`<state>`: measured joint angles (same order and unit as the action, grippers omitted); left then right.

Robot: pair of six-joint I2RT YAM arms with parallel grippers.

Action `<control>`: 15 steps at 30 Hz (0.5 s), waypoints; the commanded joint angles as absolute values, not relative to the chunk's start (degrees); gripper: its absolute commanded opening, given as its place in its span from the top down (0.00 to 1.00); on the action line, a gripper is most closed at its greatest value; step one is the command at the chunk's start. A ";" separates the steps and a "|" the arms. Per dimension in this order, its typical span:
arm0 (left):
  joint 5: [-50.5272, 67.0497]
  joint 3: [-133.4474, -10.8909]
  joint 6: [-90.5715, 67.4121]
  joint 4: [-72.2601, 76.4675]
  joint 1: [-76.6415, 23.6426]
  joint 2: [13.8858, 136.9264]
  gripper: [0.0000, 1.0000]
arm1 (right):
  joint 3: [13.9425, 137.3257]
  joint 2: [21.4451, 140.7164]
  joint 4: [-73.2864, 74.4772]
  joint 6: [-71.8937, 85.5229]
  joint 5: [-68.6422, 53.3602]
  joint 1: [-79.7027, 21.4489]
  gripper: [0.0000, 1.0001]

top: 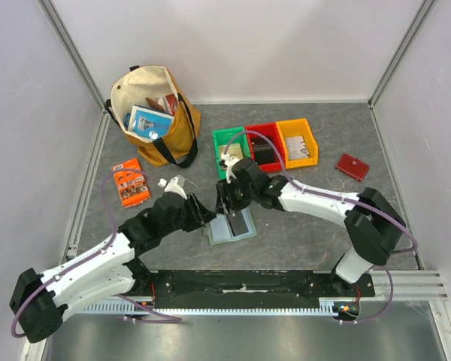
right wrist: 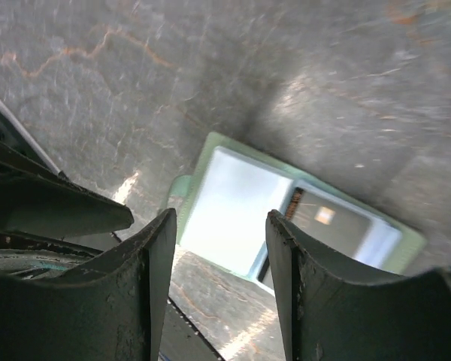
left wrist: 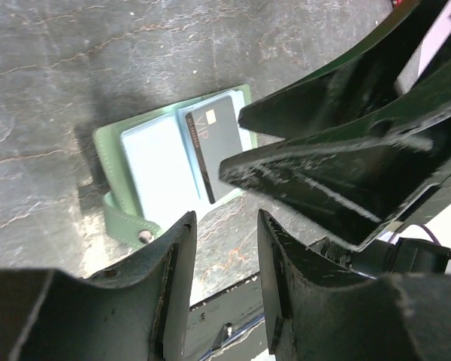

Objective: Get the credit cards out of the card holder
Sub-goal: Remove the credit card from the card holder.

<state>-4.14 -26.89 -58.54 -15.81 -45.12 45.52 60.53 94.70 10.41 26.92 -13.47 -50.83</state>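
Note:
The pale green card holder lies open on the table between both arms. In the left wrist view the card holder shows light blue pockets, with a dark card in its right pocket. It also shows in the right wrist view with the dark card. My left gripper is open and empty at the holder's left edge. My right gripper is open and empty just above the holder. The two grippers' fingers stand close together.
A tan tote bag with items stands at the back left, and an orange packet lies beside it. Green, red and yellow bins sit behind the holder. A small red wallet lies at the right.

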 commanded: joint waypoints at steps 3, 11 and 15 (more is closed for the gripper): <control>-0.27 -31.55 -57.48 -7.30 -45.35 52.98 0.56 | 56.00 89.65 12.31 24.26 -9.49 -45.53 0.47; 4.22 -29.97 -59.59 2.72 -45.26 64.76 0.59 | 50.36 89.91 10.02 24.08 -10.89 -42.80 0.64; 5.79 -28.83 -60.20 6.23 -45.00 70.21 0.59 | 48.69 91.32 8.18 24.61 -12.13 -42.80 0.68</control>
<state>3.14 -29.63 -58.59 -0.84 -45.12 66.52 49.78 90.43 11.46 24.80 -10.72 -42.89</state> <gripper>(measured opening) 0.414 0.344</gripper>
